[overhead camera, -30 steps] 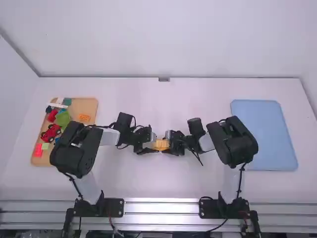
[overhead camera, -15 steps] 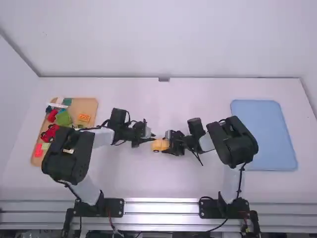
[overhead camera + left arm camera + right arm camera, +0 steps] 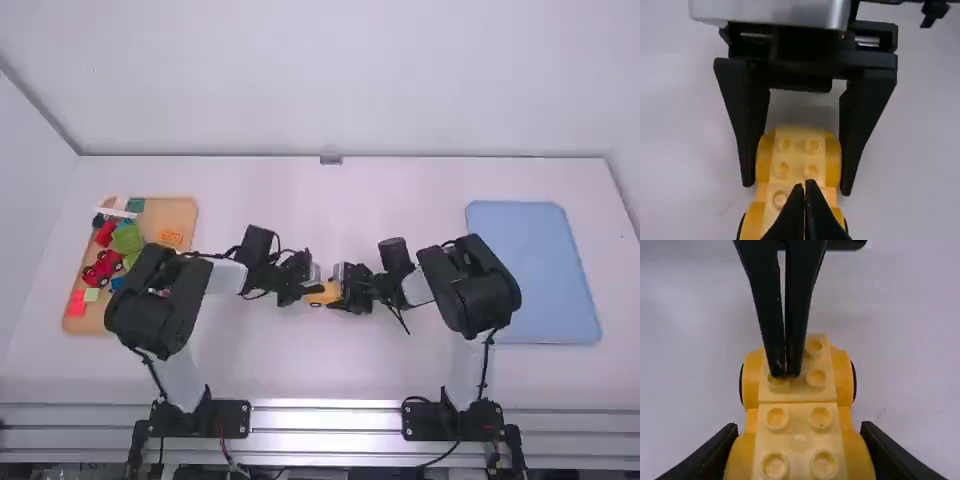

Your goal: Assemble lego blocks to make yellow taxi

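Note:
In the high view, my left gripper [image 3: 312, 288] is at the left end of the yellow car [image 3: 325, 295], and my right gripper [image 3: 342, 288] holds the car's right end. The left wrist view has the left gripper [image 3: 807, 186] with its two fingers together over the studded top of the car [image 3: 799, 155]. The right wrist view puts the right gripper [image 3: 799, 432] around both sides of the car [image 3: 797, 415]. Pale yellow studded bricks run along the car's top, and the left fingertips are over one of the far studs, contact unclear. Dark wheels edge the far end.
On the left lies a wooden tray [image 3: 180, 213] with a red car [image 3: 102, 268], green blocks [image 3: 128, 238], an orange brick [image 3: 171, 237] and several other pieces. A blue tray [image 3: 530, 270] lies on the right of the table [image 3: 300, 370].
The left arm drew back to the left from the car, then came back to the car's left end. The right arm and the car have stayed in place.

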`<state>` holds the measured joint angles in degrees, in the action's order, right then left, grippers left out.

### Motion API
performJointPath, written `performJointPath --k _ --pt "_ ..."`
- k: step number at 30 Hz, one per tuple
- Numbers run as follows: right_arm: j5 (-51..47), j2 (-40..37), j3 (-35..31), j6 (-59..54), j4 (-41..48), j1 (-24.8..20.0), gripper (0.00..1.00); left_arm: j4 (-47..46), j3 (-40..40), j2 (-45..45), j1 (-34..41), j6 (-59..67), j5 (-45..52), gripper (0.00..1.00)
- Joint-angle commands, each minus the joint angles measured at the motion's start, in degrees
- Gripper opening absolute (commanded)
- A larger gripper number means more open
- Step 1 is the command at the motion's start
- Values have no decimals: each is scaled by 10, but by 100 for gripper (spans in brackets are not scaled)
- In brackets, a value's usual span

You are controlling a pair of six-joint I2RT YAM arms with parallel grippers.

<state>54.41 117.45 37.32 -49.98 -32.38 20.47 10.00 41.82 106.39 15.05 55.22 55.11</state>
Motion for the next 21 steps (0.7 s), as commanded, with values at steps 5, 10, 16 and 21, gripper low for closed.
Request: performJointPath --k 5,10,16,21 --pt "-4 8 6 0 2 2 31 -18 -9 67 1 -7 -57 2" --pt "-4 8 6 0 2 2 31 -38 -9 83 -5 -8 -113 2" --pt "-4 8 6 0 2 2 31 -55 2 77 -7 -10 -131 2" --pt "-4 8 6 0 2 2 31 -84 46 8 -8 -15 -69 2"
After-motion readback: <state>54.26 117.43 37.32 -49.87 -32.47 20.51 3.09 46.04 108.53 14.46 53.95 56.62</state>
